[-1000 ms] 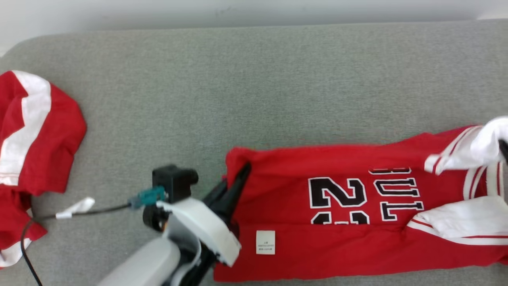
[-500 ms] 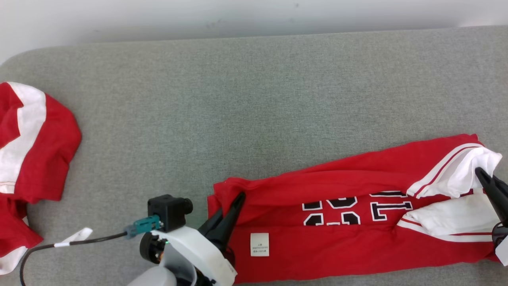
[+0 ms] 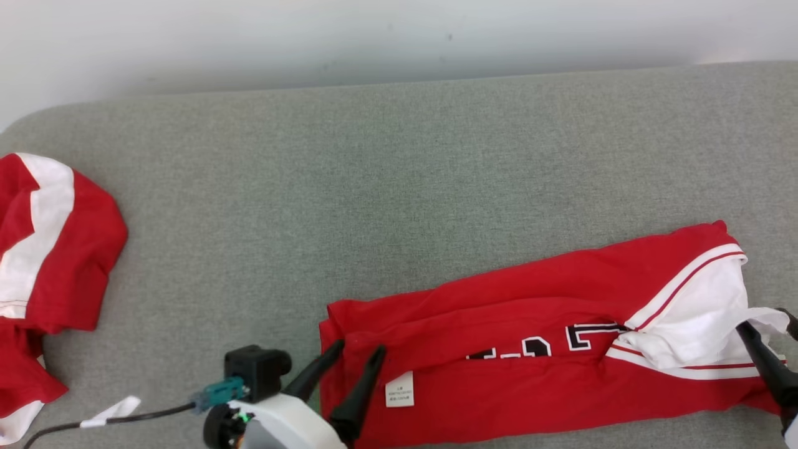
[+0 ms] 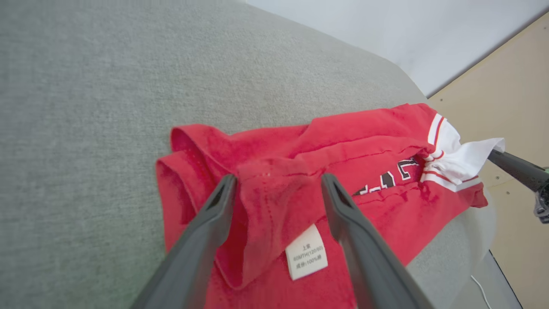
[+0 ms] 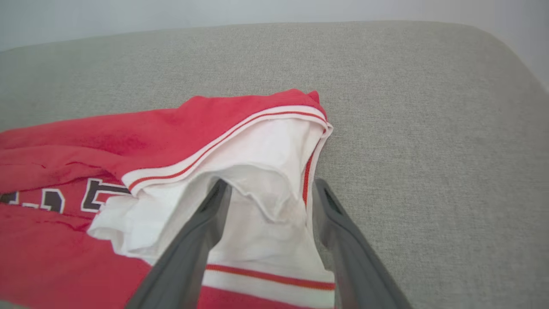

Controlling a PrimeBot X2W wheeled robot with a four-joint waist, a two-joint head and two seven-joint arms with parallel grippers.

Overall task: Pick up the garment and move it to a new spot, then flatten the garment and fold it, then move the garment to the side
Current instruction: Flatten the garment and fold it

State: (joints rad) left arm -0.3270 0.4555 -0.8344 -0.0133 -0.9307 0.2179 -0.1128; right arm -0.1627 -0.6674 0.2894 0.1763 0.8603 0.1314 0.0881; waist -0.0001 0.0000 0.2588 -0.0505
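Observation:
The garment (image 3: pixel 530 374) is a red jersey with white sleeves and black lettering, lying folded lengthwise on the grey table (image 3: pixel 399 187) near its front edge. My left gripper (image 3: pixel 360 346) stands open over the jersey's left end, close to the white label (image 3: pixel 399 390). In the left wrist view the red hem (image 4: pixel 279 201) lies loose between the spread fingers (image 4: pixel 214 214) of the left gripper (image 4: pixel 279 178). My right gripper (image 3: pixel 765 319) is open at the right end. In the right wrist view the white sleeve (image 5: pixel 266 171) sags between that gripper's (image 5: pixel 271 183) spread fingers, which do not pinch it.
A second red and white garment (image 3: pixel 56 249) lies bunched at the table's left edge. A black cable (image 3: pixel 124 416) with a white tag trails from my left wrist. The table's far half is bare grey fabric; its right edge shows in the left wrist view (image 4: pixel 472 240).
Both grippers have opened and let go of the jersey. Its far layer has come down toward the front, covering most of the number. The head camera has shifted.

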